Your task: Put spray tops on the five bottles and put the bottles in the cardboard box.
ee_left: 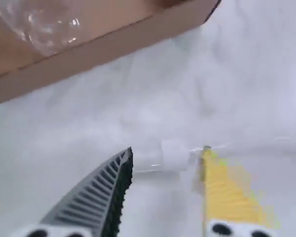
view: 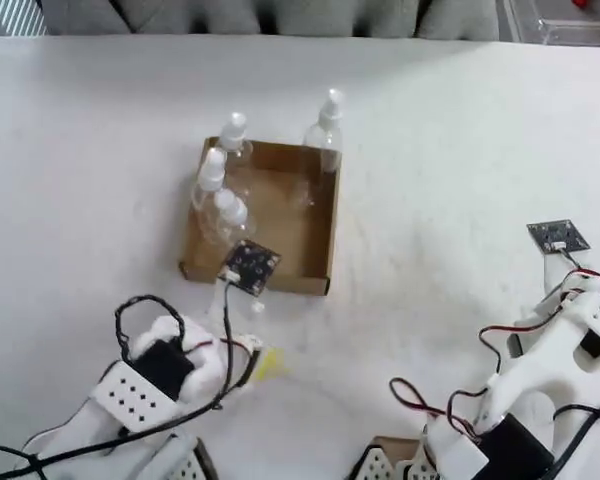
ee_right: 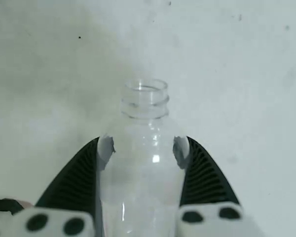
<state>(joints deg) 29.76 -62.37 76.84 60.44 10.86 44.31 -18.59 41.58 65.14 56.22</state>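
The cardboard box (view: 320,215) sits mid-table, with several clear bottles with white spray tops (view: 213,170) along its left and far sides. Near the box's front wall (ee_left: 103,47), a loose white spray top (ee_left: 175,157) lies on the table between the grey and yellow fingers of my left gripper (ee_left: 167,154), which is open around it. My right gripper (ee_right: 143,143) is shut on a clear bottle (ee_right: 144,148) below its shoulder. The bottle's threaded neck is uncapped. The right arm (view: 540,375) sits at the front right of the table.
The white table (view: 450,170) stretches wide around the box. The left arm (view: 160,375) and its cables fill the front left corner. A grey couch edge (view: 280,15) runs along the back.
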